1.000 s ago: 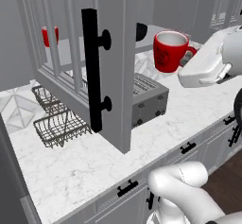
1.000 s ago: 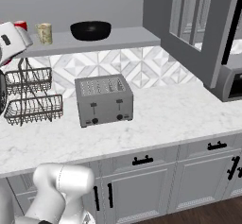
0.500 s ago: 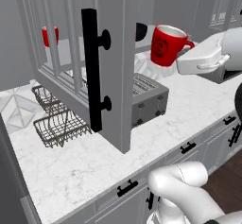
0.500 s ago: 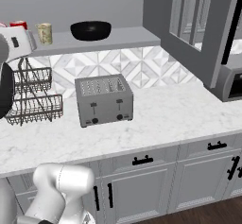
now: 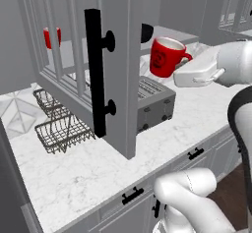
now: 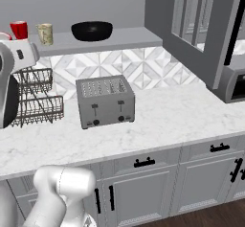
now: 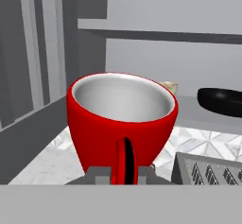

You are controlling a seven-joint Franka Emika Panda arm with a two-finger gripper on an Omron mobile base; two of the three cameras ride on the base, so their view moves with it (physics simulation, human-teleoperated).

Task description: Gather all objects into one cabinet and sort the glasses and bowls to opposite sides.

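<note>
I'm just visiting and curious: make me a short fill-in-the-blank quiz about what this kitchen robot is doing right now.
1. The gripper is shut on the handle of the red ____ with the white inside.
2. The wide glossy black bowl rests on the grey ____ above the tiled wall.
3. The silver four-slot toaster stands on the white marble ____.
4. Beside the beige mottled cup stands a plain ____ tumbler.

Missing words: mug; shelf; counter; red
</note>
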